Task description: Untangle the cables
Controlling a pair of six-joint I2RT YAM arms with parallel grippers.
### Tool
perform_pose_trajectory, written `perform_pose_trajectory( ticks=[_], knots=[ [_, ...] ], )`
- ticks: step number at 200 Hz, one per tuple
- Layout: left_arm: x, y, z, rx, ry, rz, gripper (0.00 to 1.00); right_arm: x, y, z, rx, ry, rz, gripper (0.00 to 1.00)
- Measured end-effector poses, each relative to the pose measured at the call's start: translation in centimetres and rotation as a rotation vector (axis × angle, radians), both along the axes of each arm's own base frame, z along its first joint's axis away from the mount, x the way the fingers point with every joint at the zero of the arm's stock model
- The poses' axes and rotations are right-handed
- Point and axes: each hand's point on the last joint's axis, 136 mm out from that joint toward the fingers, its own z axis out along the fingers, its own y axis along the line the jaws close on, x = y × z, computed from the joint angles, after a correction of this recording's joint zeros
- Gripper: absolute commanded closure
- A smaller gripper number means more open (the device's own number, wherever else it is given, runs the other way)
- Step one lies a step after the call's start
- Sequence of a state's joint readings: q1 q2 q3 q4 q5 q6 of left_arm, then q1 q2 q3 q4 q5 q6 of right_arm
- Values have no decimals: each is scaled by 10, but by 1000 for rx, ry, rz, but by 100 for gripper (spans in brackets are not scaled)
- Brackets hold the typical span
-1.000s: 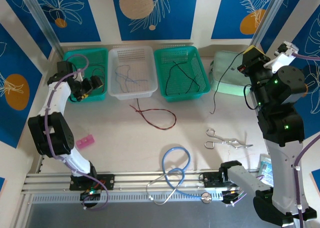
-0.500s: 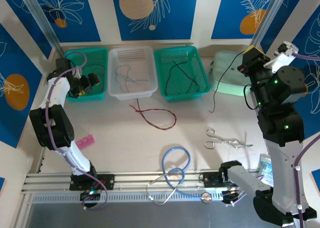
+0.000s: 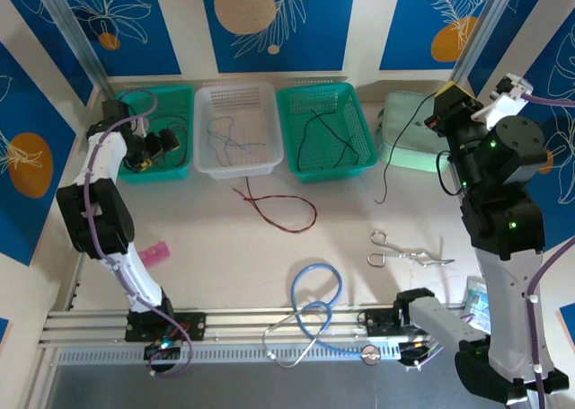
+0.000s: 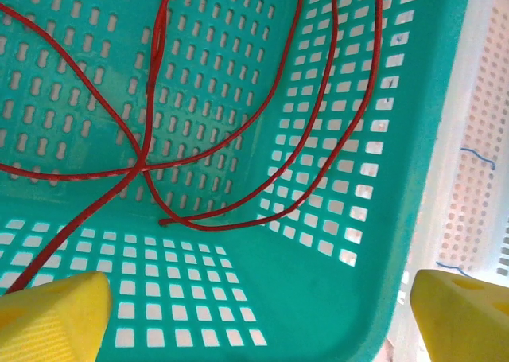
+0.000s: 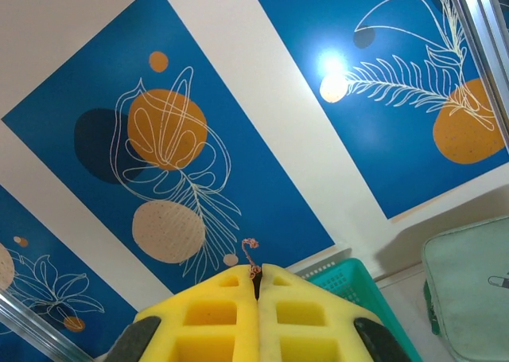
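Red cable (image 4: pixel 159 99) lies looped on the floor of the left teal basket (image 4: pixel 342 298). My left gripper (image 4: pixel 258 318) hangs open above that basket's corner, yellow fingertips (image 4: pixel 52 314) far apart with nothing between them; from above it sits at the basket (image 3: pixel 154 148). My right gripper (image 5: pixel 257 276) is raised high and shut on the end of a thin black cable (image 3: pixel 395 153), bare copper strands (image 5: pixel 250 247) poking out between the pads. That cable dangles down to the table. Another black cable (image 3: pixel 328 135) lies in the right teal basket, a purple-grey one (image 3: pixel 229 139) in the white basket, a red-black one (image 3: pixel 283 213) on the table.
A thick light-blue tube loop (image 3: pixel 314 292) lies near the front rail. Metal forceps (image 3: pixel 404 250) lie on the right of the table and a pink block (image 3: pixel 153 253) on the left. A pale green box (image 3: pixel 409 144) stands behind the hanging cable.
My left arm has swung a little to the left and back over the left basket. The right arm has barely moved and keeps its hold.
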State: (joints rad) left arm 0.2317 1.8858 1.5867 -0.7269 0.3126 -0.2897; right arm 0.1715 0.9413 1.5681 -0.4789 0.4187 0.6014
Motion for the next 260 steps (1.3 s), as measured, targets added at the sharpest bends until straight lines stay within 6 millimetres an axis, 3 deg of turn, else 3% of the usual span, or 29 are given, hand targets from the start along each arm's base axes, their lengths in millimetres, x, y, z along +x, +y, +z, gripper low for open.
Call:
perform_pose_trajectory(
  ticks=[114, 153, 173, 200, 234, 260],
  knots=[
    [18, 1, -13, -9, 17, -35, 3, 10, 10, -5, 8, 21, 30, 100],
    [21, -6, -15, -1, 8, -73, 2, 24, 34, -5, 16, 25, 99, 100],
    [21, -4, -8, 23, -8, -74, 0, 41, 46, 5, 7, 17, 121, 100],
    [19, 4, 30, 96, -84, -48, 0, 59, 58, 27, -2, -22, 136, 100],
    [7, 11, 117, 229, -284, -12, 1, 69, 64, 66, -5, -115, 138, 100],
    [-15, -5, 179, 282, -431, -23, 1, 80, 70, 94, -8, -178, 141, 100]
  ],
)
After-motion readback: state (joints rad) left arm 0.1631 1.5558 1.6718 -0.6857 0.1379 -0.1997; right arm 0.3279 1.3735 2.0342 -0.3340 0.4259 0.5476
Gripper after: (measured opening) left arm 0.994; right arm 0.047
